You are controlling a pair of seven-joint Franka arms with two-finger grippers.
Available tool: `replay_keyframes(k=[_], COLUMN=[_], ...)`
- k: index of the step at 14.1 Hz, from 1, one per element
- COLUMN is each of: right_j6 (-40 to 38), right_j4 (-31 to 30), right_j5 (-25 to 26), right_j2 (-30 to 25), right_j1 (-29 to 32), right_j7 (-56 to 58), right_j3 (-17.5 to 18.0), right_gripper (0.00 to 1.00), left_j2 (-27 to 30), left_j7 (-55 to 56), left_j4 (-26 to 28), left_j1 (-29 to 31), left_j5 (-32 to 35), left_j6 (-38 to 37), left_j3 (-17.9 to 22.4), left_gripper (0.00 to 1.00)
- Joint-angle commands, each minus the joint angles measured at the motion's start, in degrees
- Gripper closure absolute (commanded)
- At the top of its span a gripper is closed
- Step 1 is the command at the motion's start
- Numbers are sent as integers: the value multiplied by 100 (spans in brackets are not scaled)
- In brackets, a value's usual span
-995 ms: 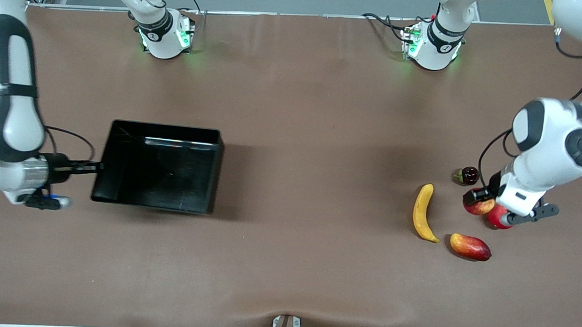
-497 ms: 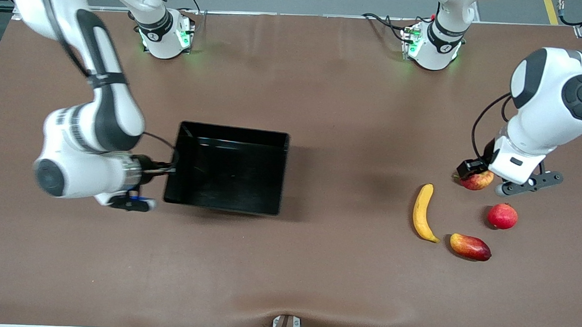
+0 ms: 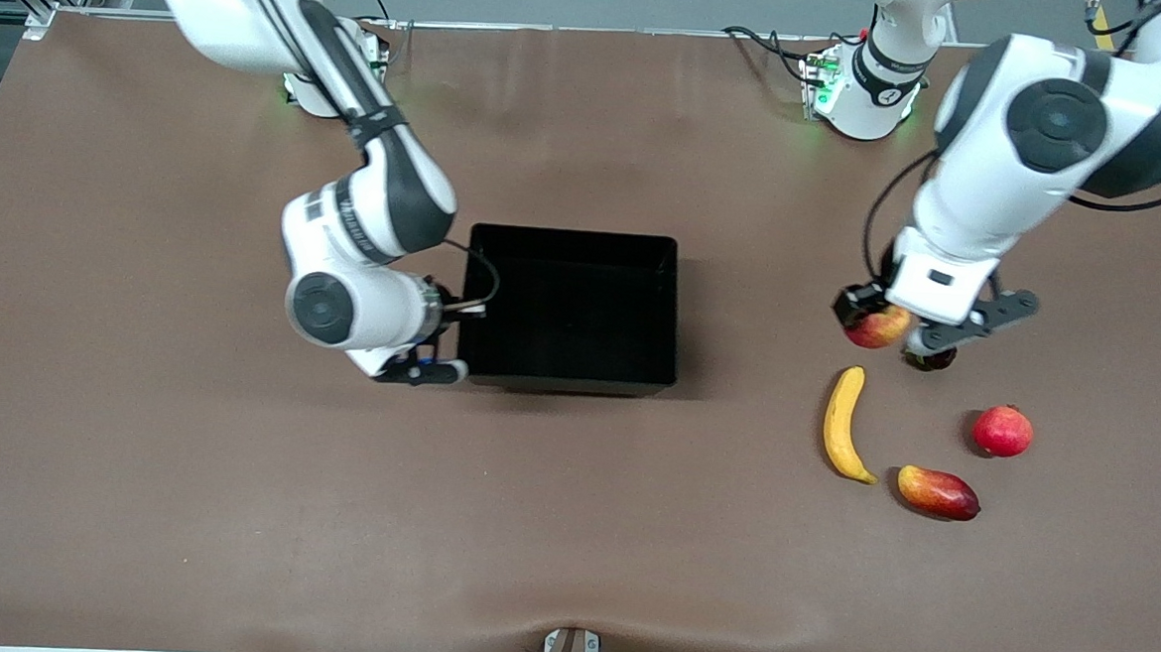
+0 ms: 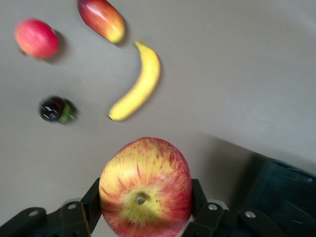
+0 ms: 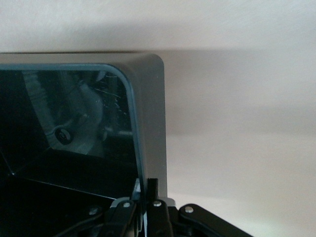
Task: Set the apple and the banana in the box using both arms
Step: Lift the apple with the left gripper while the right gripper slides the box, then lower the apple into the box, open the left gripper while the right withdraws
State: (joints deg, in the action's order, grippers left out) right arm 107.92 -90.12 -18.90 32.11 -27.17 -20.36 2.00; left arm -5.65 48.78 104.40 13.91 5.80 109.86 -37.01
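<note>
In the front view, the right gripper (image 3: 462, 308) is pinching the wall of the box (image 3: 569, 380) at its end toward the right arm's side. The left gripper (image 3: 874, 322) is clamping the apple (image 3: 879, 327) in the air, over the table toward the left arm's end from the box. The banana (image 3: 842, 422) is lying on the table nearer the camera than the box, with a red round fruit (image 3: 1002, 431) and a mango (image 3: 937, 492) beside it.

In the left wrist view, the left gripper's fingers (image 4: 90, 205) are squeezing the apple (image 4: 145, 185), with the banana (image 4: 138, 89) and a small dark fruit (image 4: 54, 109) lying on the table and the box (image 4: 281, 197) showing at the picture's edge.

In the right wrist view, the right gripper (image 5: 146, 190) is sitting closed on the box's (image 5: 148, 118) rim.
</note>
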Motion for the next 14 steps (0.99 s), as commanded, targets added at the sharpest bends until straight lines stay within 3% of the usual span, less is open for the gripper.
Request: replay_keyframes(k=[1, 3, 4, 5, 7, 11, 14], right_j6=[597, 713, 696, 644, 416, -1042, -1317], right_j4=[12, 12, 12, 47, 248, 907, 1049], right_j5=[-166, -166, -166, -158, -158, -114, 139], right_j2=[365, 463, 472, 446, 385, -19, -397], right_j1=[-455, -465, -456, -421, -334, 315, 712], right_j7=[-476, -495, -591, -757, -768, -741, -741], right_j3=[-59, -59, -68, -68, -85, -94, -120], right_gripper=[100, 94, 25, 0, 0, 0, 0], left_j2=[-295, -471, -594, -734, -1050, -1552, -1956], left_j7=[640, 1034, 1289, 1466, 1774, 2626, 3057], left_j4=[-289, -289, -271, -271, -263, -262, -193], left_j1=[-28, -291, -458, -581, -801, -1223, -1435], left_j5=[-157, -175, -158, -123, -96, 377, 843], left_j6=[-61, 139, 280, 386, 728, 1178, 1300], left_j3=[-393, -474, -465, -465, -465, -456, -456], left_gripper=[100, 100, 100, 100, 100, 100, 100])
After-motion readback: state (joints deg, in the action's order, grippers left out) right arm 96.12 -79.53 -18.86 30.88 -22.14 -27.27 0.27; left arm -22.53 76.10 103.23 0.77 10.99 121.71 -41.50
